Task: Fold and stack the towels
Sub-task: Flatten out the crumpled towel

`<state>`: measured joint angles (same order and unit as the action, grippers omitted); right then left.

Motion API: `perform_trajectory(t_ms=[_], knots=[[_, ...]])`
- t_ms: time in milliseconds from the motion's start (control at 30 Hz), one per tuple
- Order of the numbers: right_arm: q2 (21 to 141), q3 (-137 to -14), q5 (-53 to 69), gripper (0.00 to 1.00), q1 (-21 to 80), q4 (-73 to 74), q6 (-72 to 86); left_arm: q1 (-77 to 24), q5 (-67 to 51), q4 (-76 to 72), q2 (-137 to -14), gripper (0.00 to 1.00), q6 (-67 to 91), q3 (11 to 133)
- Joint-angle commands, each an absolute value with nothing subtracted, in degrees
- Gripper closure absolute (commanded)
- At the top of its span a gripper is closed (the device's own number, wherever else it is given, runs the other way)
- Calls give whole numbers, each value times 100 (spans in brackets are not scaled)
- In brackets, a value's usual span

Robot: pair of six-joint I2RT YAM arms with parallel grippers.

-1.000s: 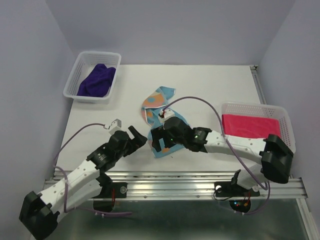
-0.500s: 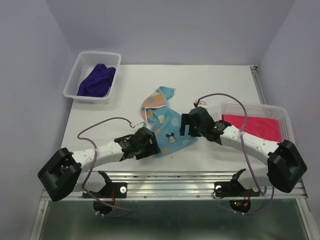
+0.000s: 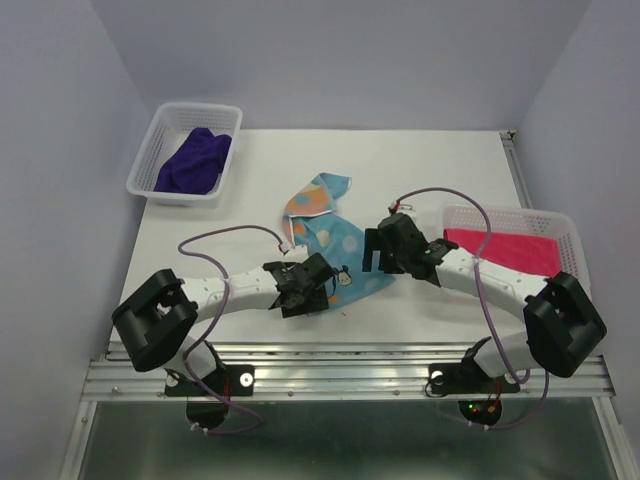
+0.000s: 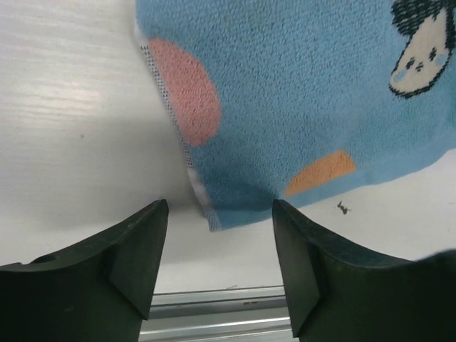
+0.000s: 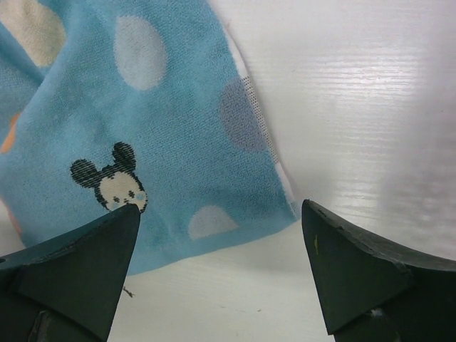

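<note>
Sitting at the far left corner of the white table, a white mesh basket holds a dark purple towel in a loose heap.

Right of it and nearer, the left gripper reaches in low over the table to the near left corner of the light blue towel. In the left wrist view its two dark fingers stand moderately apart, and the towel's corner lies flat on the table in the gap between their tips. Neither finger presses the cloth. A pink-orange dot shows just up from that corner.

The blue towel lies at the middle of the table. Its near part is spread flat, and its far end is bunched, with orange patches showing.

The right gripper is at the towel's right edge. In the right wrist view its fingers are spread wide, holding nothing. The towel's near right corner lies between them, closer to the right-hand finger and clear of both. A small cartoon mouse face is printed beside the other finger.

At the right edge of the table, a second white mesh basket holds a plain pink-red towel lying flat.
</note>
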<state>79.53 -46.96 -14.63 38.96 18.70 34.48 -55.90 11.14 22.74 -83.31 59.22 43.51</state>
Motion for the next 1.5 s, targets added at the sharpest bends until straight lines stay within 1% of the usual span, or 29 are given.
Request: perform_trajectory(t_ms=[0, 33, 100, 133, 300, 367, 400, 433, 567, 733, 767, 900, 1067, 1200, 1267, 1467], knots=[[7937, -4597, -1512, 0, 3841, 1600, 3366, -5607, 1354, 2506, -8683, 35, 5705, 4508], [7919, -4588, -1538, 0, 3815, 1617, 3375, -5607, 1301, 2496, -8779, 43, 5687, 4517], [7919, -4562, -1564, 0, 3788, 1626, 3401, -5607, 1231, 2496, -8850, 53, 5704, 4474], [7910, -4553, -1582, 0, 3762, 1626, 3410, -5607, 1161, 2479, -8868, 62, 5748, 4378], [7937, -4518, -1591, 0, 3656, 1626, 3419, -5721, 1020, 2417, -8842, 69, 5871, 4034], [7945, -4509, -1556, 0, 3648, 1617, 3419, -5783, 1081, 2461, -8912, 75, 5880, 4095], [7954, -4509, -1547, 0, 3647, 1626, 3410, -5827, 1107, 2478, -9051, 80, 5854, 4165], [7963, -4517, -1538, 0, 3647, 1643, 3410, -5836, 1107, 2487, -9140, 100, 5827, 4201], [8015, -4518, -1529, 0, 3639, 1670, 3366, -5985, 1362, 2697, -9666, 100, 5713, 4534], [8016, -4509, -1529, 0, 3639, 1705, 3314, -6003, 1494, 2742, -9695, 100, 5757, 4606], [8024, -4517, -1521, 0, 3630, 1714, 3296, -6012, 1529, 2855, -9651, 100, 5835, 4623], [8103, -4561, -1591, 0, 3621, 1714, 3270, -6012, 2371, 3629, -9159, 100, 6275, 4816], [8279, -4685, -1425, 0, 3612, 1819, 3261, -5994, 2356, 3402, -8369, 100, 6257, 4659], [8270, -4588, -871, 0, 3612, 1767, 3103, -5959, 2470, 3498, -8183, 100, 6398, 4553], [8375, -4509, -739, 3, 3604, 1766, 2980, -5924, 2435, 3411, -8130, 100, 6407, 4465], [8596, -4562, -615, 18, 3691, 2012, 2971, -5897, 2294, 3138, -8121, 100, 6372, 4377]])
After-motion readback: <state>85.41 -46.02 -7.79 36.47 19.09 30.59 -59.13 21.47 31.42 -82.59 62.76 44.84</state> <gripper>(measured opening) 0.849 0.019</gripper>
